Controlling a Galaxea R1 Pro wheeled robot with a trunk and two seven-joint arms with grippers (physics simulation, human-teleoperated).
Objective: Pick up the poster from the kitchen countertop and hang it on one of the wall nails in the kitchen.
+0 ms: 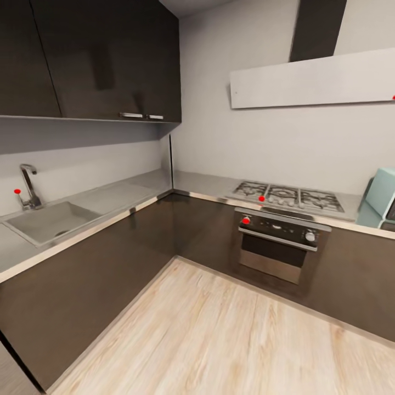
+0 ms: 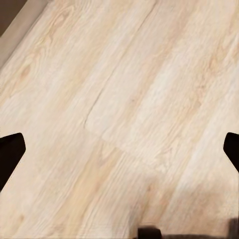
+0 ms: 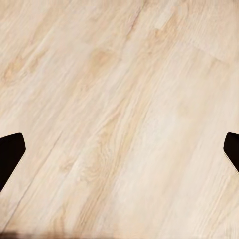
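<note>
The corner of a kitchen with glossy dark cabinets is faced from the head view, where the long L-shaped smooth grey metallic table [image 1: 137,189] runs along both walls. A sunken sink [image 1: 49,222] with a chrome tap [image 1: 28,186] is set in its left run, and a gas hob [image 1: 288,197] above a dark oven [image 1: 280,244] in its right run; a pale turquoise appliance [image 1: 381,200] is cut off at the right edge. A long white hood [image 1: 312,79] is mounted on the light grey wall. The poster is not found on the stretch of table shown, and no nail head can be made out on the walls at this resolution.

In the left wrist view the left gripper [image 2: 119,154] is pointed down at the pale wood plank floor [image 2: 129,99], its jaws spread wide with nothing between them. The right gripper [image 3: 119,154] is likewise held over the floor with jaws spread and empty.

The task is judged to be at its very start: nothing has been picked up, the poster has yet to be located, and grasping, carrying and hanging are all left to be done
</note>
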